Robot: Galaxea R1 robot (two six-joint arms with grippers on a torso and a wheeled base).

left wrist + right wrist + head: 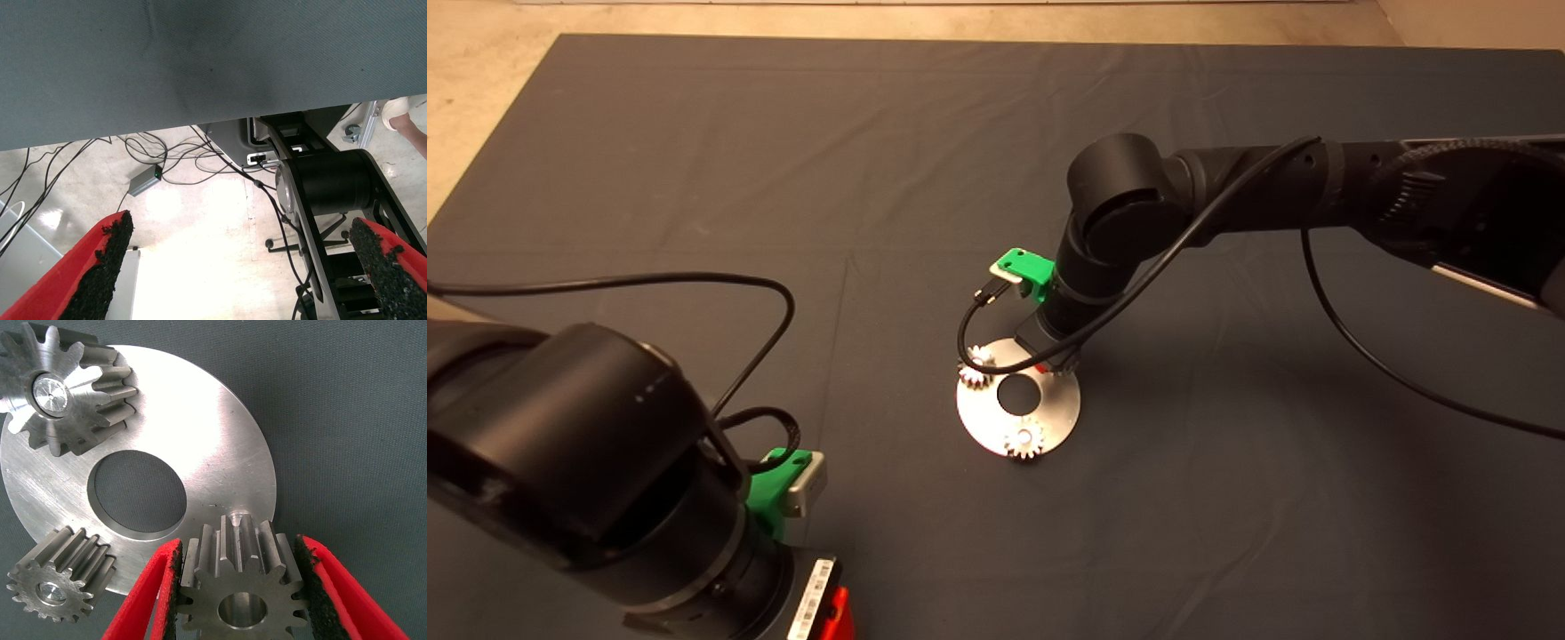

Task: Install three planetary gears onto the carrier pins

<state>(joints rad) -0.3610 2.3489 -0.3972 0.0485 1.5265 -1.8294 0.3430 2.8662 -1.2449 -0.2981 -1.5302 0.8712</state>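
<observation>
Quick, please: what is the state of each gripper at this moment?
Left gripper: open, holding nothing, parked past the mat's edge.
Right gripper: shut on the third planetary gear, at the round plate, over the last carrier pin.

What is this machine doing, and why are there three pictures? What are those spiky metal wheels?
It is a robot with two black arms, filmed by three cameras at once. One camera looks down on a dark mat. The other two sit on the robot's wrists, just behind its hands.

On the mat lies a shiny round plate with a big hole in the middle. The spiky wheels are gears. Two gears already sit on little pins on the plate.

The right hand has red fingers and grips the third gear over the last pin.

The left hand waits, open and empty, at the mat's near edge. Its camera sees cables on the floor.
</observation>
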